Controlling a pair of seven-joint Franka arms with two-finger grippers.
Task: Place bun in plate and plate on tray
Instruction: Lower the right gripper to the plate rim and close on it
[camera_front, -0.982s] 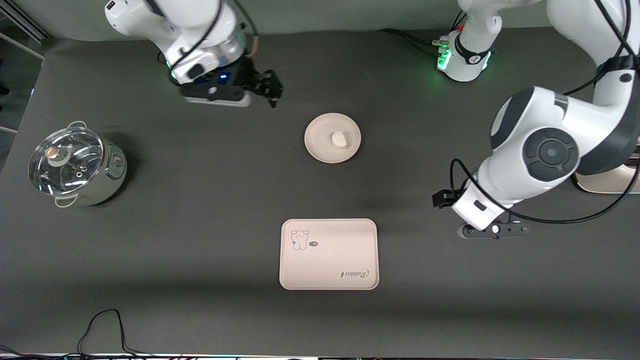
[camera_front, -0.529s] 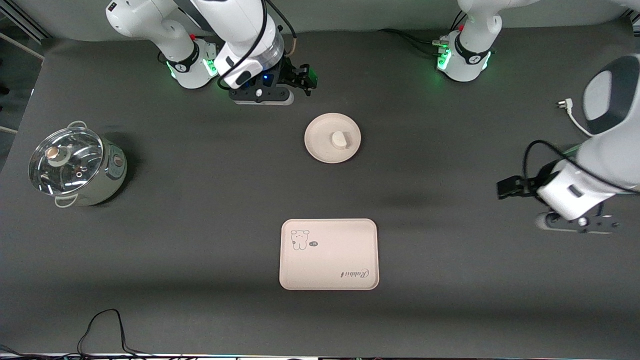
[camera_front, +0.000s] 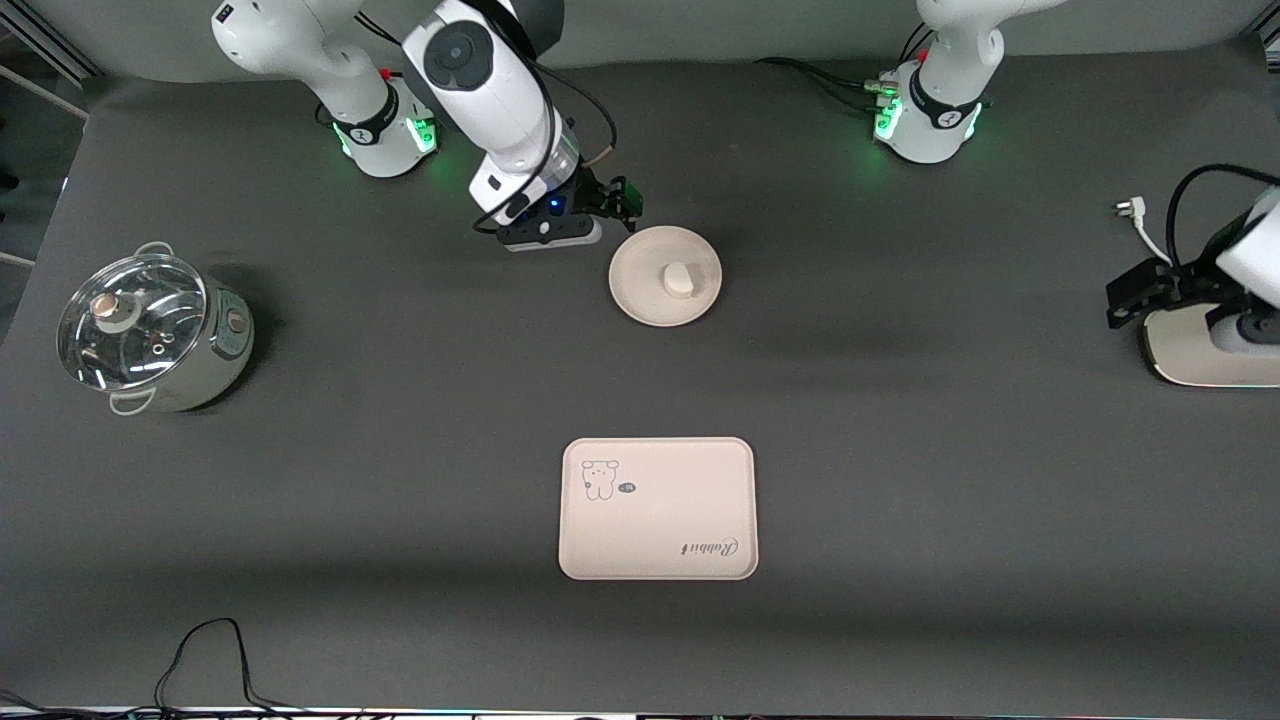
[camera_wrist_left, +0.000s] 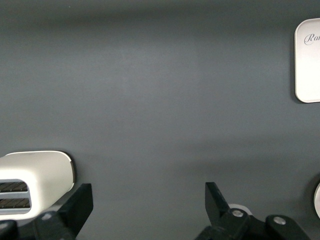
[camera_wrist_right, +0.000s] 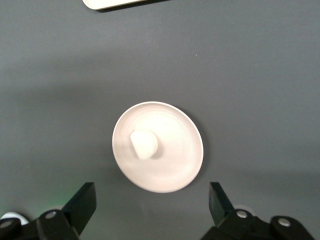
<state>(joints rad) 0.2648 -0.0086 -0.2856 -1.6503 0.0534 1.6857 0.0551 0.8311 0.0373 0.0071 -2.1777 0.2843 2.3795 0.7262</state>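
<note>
The bun (camera_front: 681, 279) already sits on the plate (camera_front: 640, 300), so moving the plate to the tray (camera_front: 657, 507) remains. The right gripper (camera_front: 608, 203) hovers by the plate's rim, jaws spread and empty; the left gripper (camera_front: 1150, 295) waits, also spread, over the toaster (camera_front: 1190, 355). Next comes a rim pinch (shallow lip), then bare table to the nearer tray.

A dark grey matte cloth covers the table (camera_front: 900, 560) from edge to edge, lit evenly with soft shadows. Along its top edge runs a pale grey wall (camera_front: 700, 30). A black cable (camera_front: 210, 660) loops on the cloth at the edge nearest the front camera, and a white plug (camera_front: 1130, 208) lies toward the left arm's end.
</note>
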